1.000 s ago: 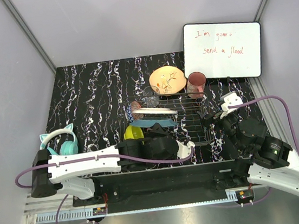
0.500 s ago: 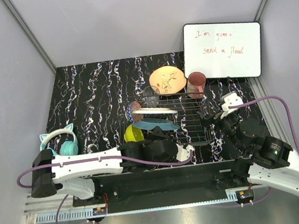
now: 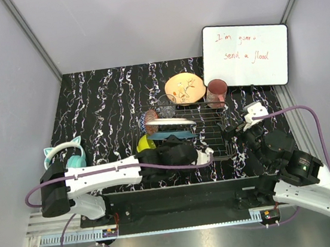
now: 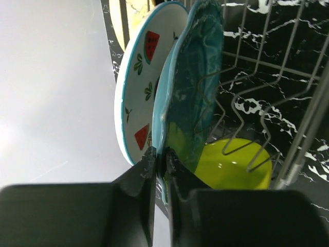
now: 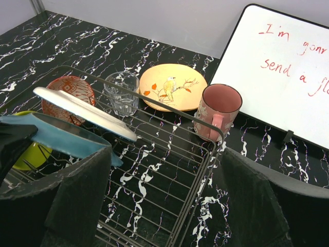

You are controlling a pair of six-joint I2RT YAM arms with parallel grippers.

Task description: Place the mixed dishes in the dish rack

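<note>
Left gripper (image 4: pixel 160 157) is pinching the teal plate (image 4: pixel 198 77) by its rim. I'm holding it on edge among the rack (image 4: pixel 267 82) prongs, just beside the white plate (image 4: pixel 141 87), probably to slot it upright. Right gripper (image 5: pixel 162 154) is hovering spread and empty by the rack, out of the way. Orange plate (image 3: pixel 185 88) is lying behind the rack, with the cup (image 3: pixel 217 93) and glass (image 3: pixel 166 106) at its near edge. I'm working on a black marbled table (image 3: pixel 102 101) between grey walls.

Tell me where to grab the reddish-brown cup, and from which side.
Pinch the reddish-brown handled cup by its rim wall, coming straight down: it stands upright, mouth open, while the silver wire dish rack and the red-lettered whiteboard crowd its sides.
</note>
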